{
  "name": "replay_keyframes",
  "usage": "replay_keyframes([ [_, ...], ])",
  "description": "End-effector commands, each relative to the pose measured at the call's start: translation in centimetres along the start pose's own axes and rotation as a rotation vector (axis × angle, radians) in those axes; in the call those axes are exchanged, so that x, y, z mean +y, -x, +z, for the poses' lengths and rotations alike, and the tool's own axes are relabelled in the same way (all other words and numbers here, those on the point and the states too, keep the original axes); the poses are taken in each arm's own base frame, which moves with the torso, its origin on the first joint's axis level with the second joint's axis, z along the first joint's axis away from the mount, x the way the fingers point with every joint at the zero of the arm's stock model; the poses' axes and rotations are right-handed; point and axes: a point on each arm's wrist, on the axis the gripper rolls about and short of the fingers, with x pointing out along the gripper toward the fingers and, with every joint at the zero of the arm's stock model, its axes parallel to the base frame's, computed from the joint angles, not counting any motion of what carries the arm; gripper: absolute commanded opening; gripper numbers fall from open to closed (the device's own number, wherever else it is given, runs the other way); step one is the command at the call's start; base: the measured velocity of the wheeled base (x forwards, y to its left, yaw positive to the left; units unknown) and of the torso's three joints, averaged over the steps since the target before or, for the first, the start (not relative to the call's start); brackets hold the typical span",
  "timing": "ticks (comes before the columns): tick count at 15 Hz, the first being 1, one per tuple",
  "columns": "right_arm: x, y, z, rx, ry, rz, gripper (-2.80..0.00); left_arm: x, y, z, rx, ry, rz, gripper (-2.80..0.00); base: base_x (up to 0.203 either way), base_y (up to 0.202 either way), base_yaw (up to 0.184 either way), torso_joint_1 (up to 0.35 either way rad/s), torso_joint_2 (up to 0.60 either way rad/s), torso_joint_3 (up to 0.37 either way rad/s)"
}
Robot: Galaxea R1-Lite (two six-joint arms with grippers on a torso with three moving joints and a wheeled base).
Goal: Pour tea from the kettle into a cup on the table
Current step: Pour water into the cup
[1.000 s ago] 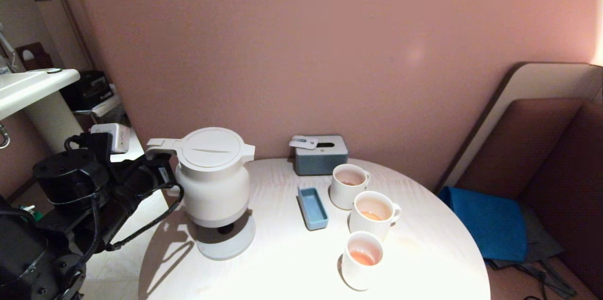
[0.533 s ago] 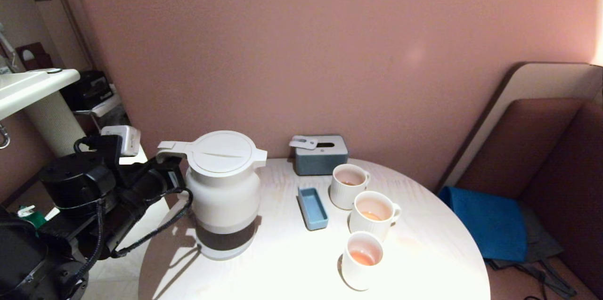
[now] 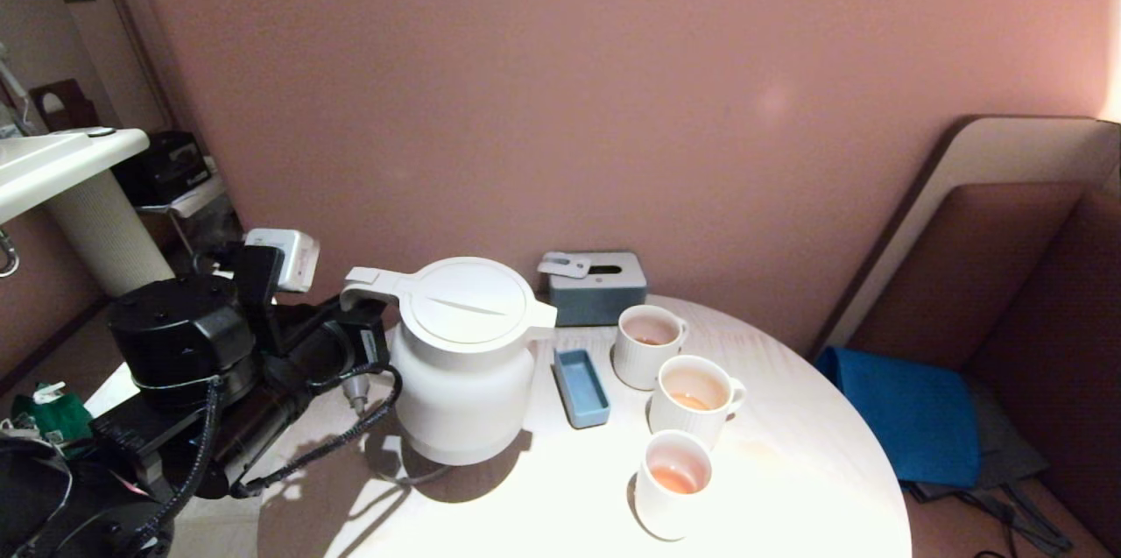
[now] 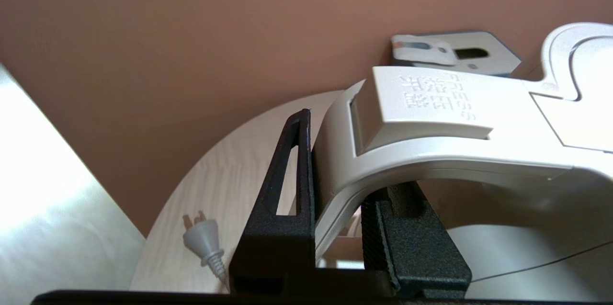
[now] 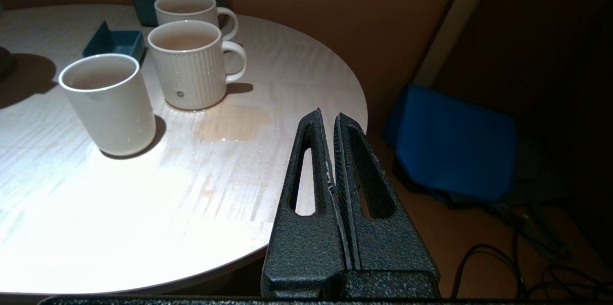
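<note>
White and squat, the kettle [image 3: 464, 361] sits upright in the head view over the left part of the table [image 3: 788, 470], between the left edge and the middle; its shadow falls on the top just beneath it, and I cannot tell whether its bottom touches the wood. The left gripper [image 3: 363, 339] reaches in from beyond the left edge and clamps the loop handle [image 3: 372, 286]. Toward the table's right side three white cups stand in a row running from the far edge toward the near edge: the far cup [image 3: 649, 345], the middle cup [image 3: 696, 399] and the near cup [image 3: 673, 483], each with a little orange-red tea [image 3: 674, 479] in the bottom. A small blue tray [image 3: 581, 386] lies between kettle and cups, and a grey tissue box [image 3: 597, 286] stands at the far edge.

From the left wrist, the two black fingers [image 4: 282, 199] are pressed on either side of the handle [image 4: 431, 147], below its lid-release tab. A grey plug [image 4: 203, 242] lies on the tabletop near the edge.

From the right wrist, the right gripper [image 5: 333, 142] hangs off the table's right edge, fingers pressed together on nothing. A pale tea-coloured puddle [image 5: 232, 123] lies on the wood beside the middle cup [image 5: 189, 68].
</note>
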Motion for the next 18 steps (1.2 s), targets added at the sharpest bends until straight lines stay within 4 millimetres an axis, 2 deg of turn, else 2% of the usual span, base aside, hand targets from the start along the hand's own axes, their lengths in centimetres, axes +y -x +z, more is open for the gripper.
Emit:
replay_keyframes([
  [1, 0.0, 0.0, 0.0, 0.001, 0.0, 0.002, -2.8, -1.6, 0.2, -0.2, 0.004, -0.034, -0.035, -2.8, 0.0, 0.0, 0.0, 0.0, 0.0, 0.0],
  [5, 0.0, 0.0, 0.0, 0.001, 0.0, 0.001, -2.8, -2.8, -0.1, -0.3, 0.009, -0.075, -0.061, -2.8, 0.0, 0.0, 0.0, 0.0, 0.0, 0.0],
  [8, 0.0, 0.0, 0.0, 0.001, 0.0, 0.001, -2.8, -3.3, -1.0, 0.7, 0.0, -0.072, -0.06, -2.8, 0.0, 0.0, 0.0, 0.0, 0.0, 0.0],
  [10, 0.0, 0.0, 0.0, 0.001, 0.0, 0.001, -2.8, -3.7, -2.1, 1.9, -0.047, -0.059, -0.042, -2.8, 0.0, 0.0, 0.0, 0.0, 0.0, 0.0],
  [14, 0.0, 0.0, 0.0, 0.001, 0.0, 0.002, -2.8, -4.6, -5.0, 2.8, -0.061, -0.064, -0.037, -2.8, 0.0, 0.0, 0.0, 0.0, 0.0, 0.0],
  [18, 0.0, 0.0, 0.0, 0.001, 0.0, 0.002, -2.8, -5.5, -7.9, 2.0, -0.061, -0.094, -0.036, -2.8, 0.0, 0.0, 0.0, 0.0, 0.0, 0.0],
])
